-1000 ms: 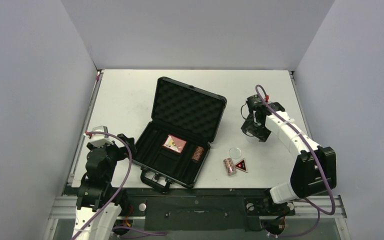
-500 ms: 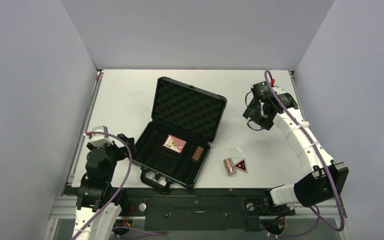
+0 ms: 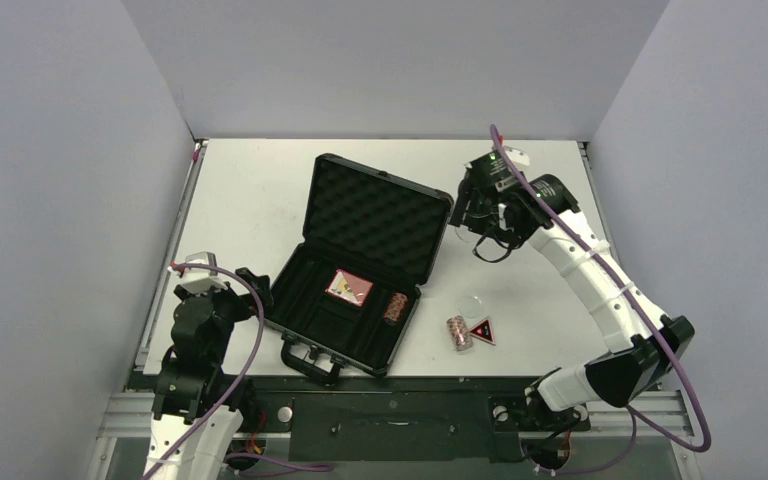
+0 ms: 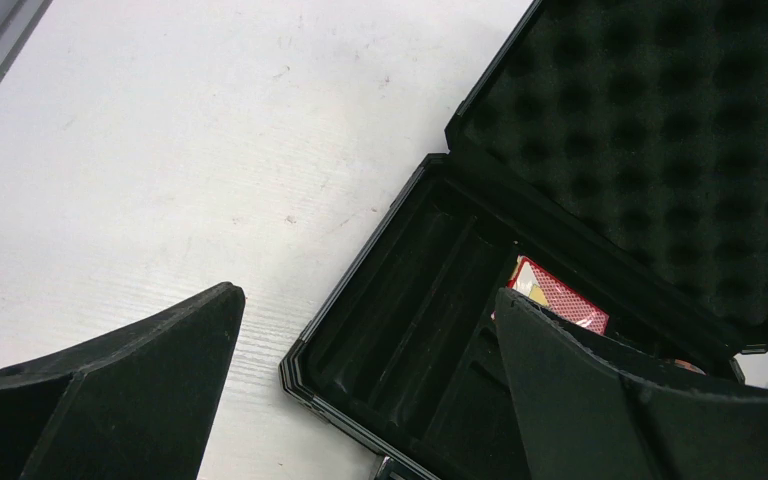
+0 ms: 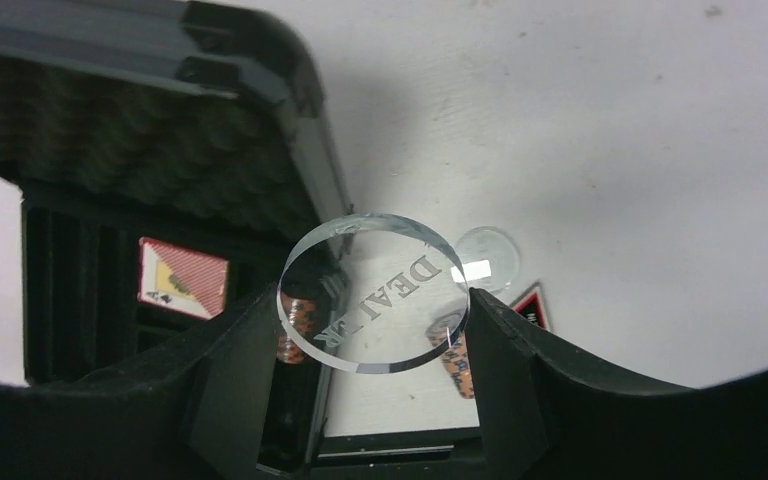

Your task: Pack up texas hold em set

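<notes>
Black left gripper (image 4: 368,293) spread wide, empty, beside open case (image 3: 370,215) on counter (image 3: 250,190); pink card box (image 3: 349,287) and one chip roll (image 3: 395,307) inside, second chip roll (image 3: 458,332) and triangle (image 3: 481,330) loose rightward. Right gripper (image 5: 373,308) clamped on clear dealer disc (image 5: 380,285) near lid corner: light, stiff, slick, best pinched across rim.

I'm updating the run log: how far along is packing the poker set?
Done: the pink card box and one chip roll sit in the open case. In hand: the right arm's fingers clamp a clear dealer button above the table. Left: the second chip roll, the red-black triangle and another clear disc lie on the table, and the case is unclosed. The left arm's fingers are open, empty.
</notes>
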